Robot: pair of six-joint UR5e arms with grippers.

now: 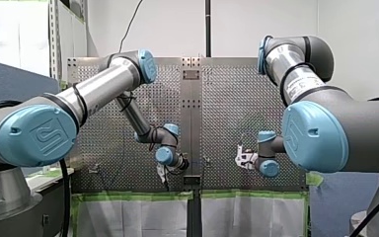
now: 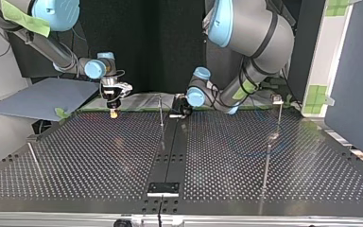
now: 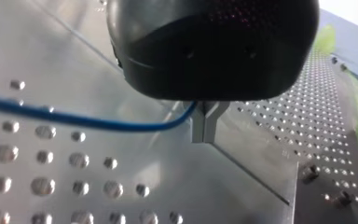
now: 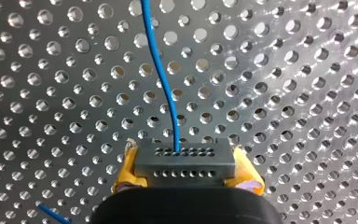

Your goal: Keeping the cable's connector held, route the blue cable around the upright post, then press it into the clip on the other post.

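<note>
In the right wrist view my right gripper has its yellow pads shut on a grey connector block. The blue cable leaves the block and runs ahead over the perforated plate. In the left wrist view my left gripper holds its metal fingers together, low over the plate, with the blue cable running in between them from the side. In the top view my right gripper is at the far left and my left gripper is near the middle, beside a thin post.
A post with a clip on top stands at the top view's right, with another slim post nearer the camera. A dark centre rail splits the perforated table. Green tape lines the table's near edge in the front view.
</note>
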